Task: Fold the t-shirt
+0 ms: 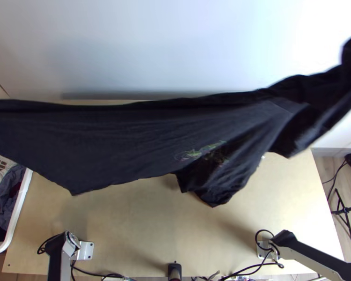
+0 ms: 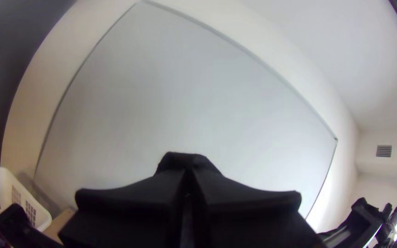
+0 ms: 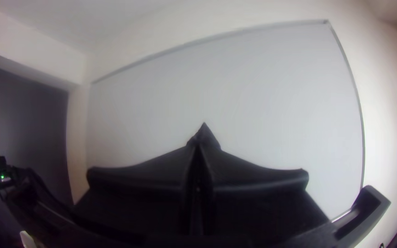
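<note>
One black t-shirt (image 1: pixel 124 140) suspended over the wooden table (image 1: pixel 128 225), left gripper (image 2: pixel 188 177) clenched on its cloth, right gripper (image 3: pixel 199 149) likewise, upper edge drawn wide, lower edge hanging unevenly.

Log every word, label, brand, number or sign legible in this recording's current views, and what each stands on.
No text can be read in any view.
Black t-shirt: a small, partly green print, too small and blurred to tell whether it holds any lettering.
</note>
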